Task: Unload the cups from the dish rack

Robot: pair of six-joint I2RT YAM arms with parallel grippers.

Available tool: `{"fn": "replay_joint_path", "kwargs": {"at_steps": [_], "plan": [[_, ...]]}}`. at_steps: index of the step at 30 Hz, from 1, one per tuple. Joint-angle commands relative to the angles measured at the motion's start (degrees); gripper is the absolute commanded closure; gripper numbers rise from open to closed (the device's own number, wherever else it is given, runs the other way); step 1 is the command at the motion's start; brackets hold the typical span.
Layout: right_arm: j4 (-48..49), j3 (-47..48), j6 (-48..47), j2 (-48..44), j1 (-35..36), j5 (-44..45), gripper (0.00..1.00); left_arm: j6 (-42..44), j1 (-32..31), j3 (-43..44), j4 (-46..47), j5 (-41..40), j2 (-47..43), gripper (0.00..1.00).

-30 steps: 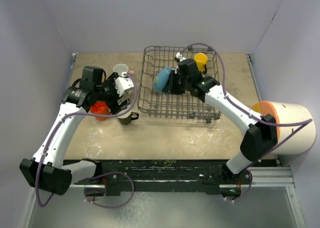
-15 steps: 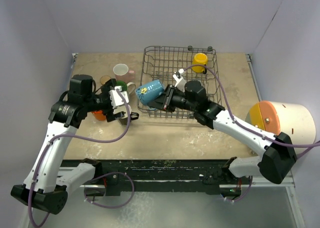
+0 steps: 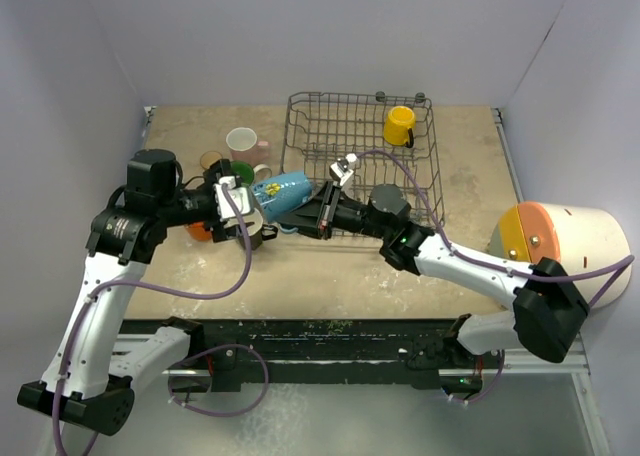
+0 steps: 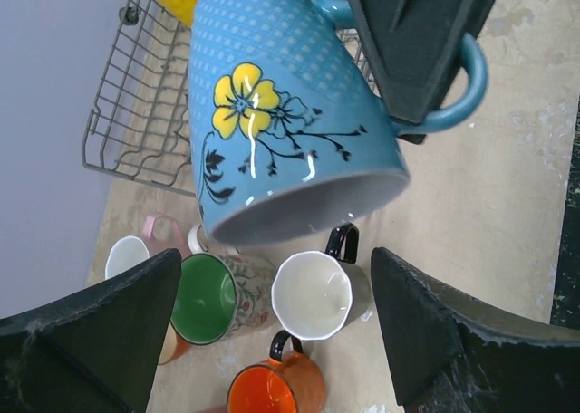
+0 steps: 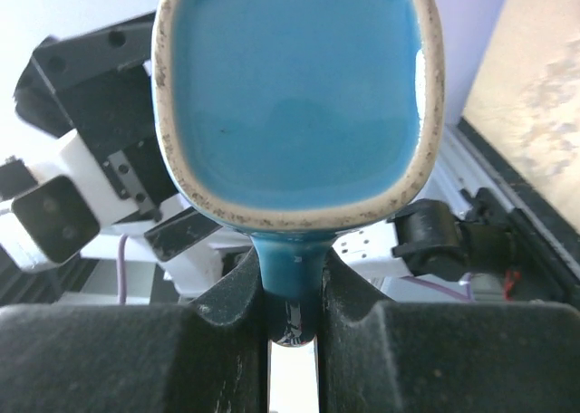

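My right gripper (image 3: 318, 214) is shut on the handle of the blue cup (image 3: 283, 191) and holds it on its side, in the air, past the left edge of the dish rack (image 3: 432, 156). In the right wrist view the handle (image 5: 292, 286) is pinched between my fingers. My left gripper (image 3: 240, 208) is open and empty, with the blue cup (image 4: 281, 114) just in front of it. Below stand the black cup (image 4: 313, 295), the green-lined white cup (image 4: 204, 297) and an orange cup (image 4: 263, 399). A yellow cup (image 3: 399, 125) stands in the rack's far right corner.
A pink cup (image 3: 243, 142) and another small cup (image 3: 210, 161) stand left of the rack beside the group. A huge white cylinder with an orange face (image 3: 570, 241) lies at the table's right edge. Grey walls close in the left, back and right.
My right arm has carried the blue cup out of the rack and leftward toward the left gripper. My left arm has drawn back and turned to face it.
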Motion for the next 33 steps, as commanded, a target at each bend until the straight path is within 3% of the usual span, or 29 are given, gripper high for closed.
{"fn": "replay_joint_path", "kwargs": {"at_steps": [1, 11, 20, 21, 23, 25, 28, 31, 33], "plan": [[14.21, 1.15, 4.16, -0.57, 3.21, 0.36, 1.00, -2.15, -0.19, 3.79, 2.01, 4.29, -0.13, 0.14], [23.03, 1.01, 7.77, 1.20, 7.22, 2.97, 1.00, -3.72, -0.20, 6.33, 1.44, 7.51, -1.11, 0.35], [32.24, 1.93, 10.67, 5.12, 12.57, 7.42, 1.00, -8.35, -0.20, 5.70, 7.09, 8.21, -2.21, 0.77], [32.24, 1.74, 10.66, 5.40, 12.59, 7.44, 0.95, -9.05, -0.20, 5.82, 7.22, 8.37, -2.19, 0.84], [30.66, 0.88, 10.17, 5.34, 12.60, 7.35, 0.74, -10.25, -0.14, 5.75, 7.29, 8.32, -2.14, 1.00], [28.72, -0.41, 10.00, 4.16, 12.25, 6.77, 0.49, -10.57, -0.19, 5.49, 6.52, 8.36, -1.93, 1.00], [19.65, -2.47, 6.56, 0.21, 9.28, 5.73, 0.25, -9.63, -0.19, 5.37, 2.92, 8.51, -0.50, 1.00], [3.60, -4.42, 0.47, -6.54, 3.36, 4.09, 0.14, -7.31, -0.26, 6.30, -2.61, 7.68, 2.71, 1.00], [-13.19, -3.82, -6.63, -11.83, -2.53, 4.29, 0.09, -5.88, -0.27, 6.42, -5.83, 7.18, 4.50, 1.00]]}}
